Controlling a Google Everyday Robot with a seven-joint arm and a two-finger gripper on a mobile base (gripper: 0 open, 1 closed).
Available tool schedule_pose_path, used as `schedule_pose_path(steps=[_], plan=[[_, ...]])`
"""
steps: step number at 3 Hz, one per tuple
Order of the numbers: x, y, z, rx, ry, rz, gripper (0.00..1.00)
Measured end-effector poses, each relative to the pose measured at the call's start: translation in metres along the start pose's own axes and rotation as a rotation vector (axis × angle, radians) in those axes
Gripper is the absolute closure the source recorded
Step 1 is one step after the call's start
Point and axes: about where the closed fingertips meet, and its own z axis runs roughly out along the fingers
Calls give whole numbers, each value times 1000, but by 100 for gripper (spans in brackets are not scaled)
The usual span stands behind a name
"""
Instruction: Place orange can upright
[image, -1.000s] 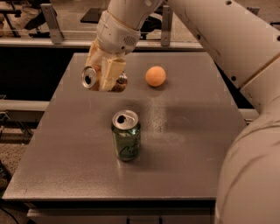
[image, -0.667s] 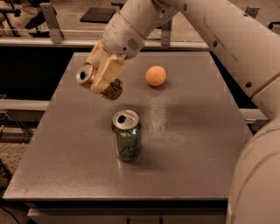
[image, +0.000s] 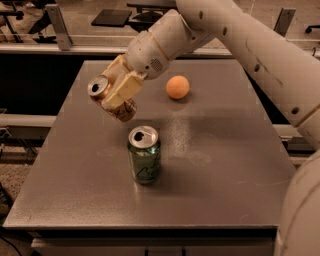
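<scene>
So the gripper (image: 114, 96) is clamped round the orange can (image: 120, 110) and holds it up off the table (image: 225, 165), over the left side, just behind and left of the green can (image: 145, 156), with the orange ball (image: 177, 86) well off to the right. The can's tipped way over, its open top facing up and left, so I'd say it's mid-carry, not placed yet. Next move, imo: twist the wrist until the can's straight, lower it onto bare tabletop away from the green one, then let go.

Grey table (image: 225, 165), metal railing (image: 30, 48) behind.
</scene>
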Motion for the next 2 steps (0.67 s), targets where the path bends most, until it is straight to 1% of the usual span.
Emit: schedule_pose_path(steps=[1,2], plan=[[10,-5,2,50,-121,-14,100],[17,-8,1,88,-217,-25,100]])
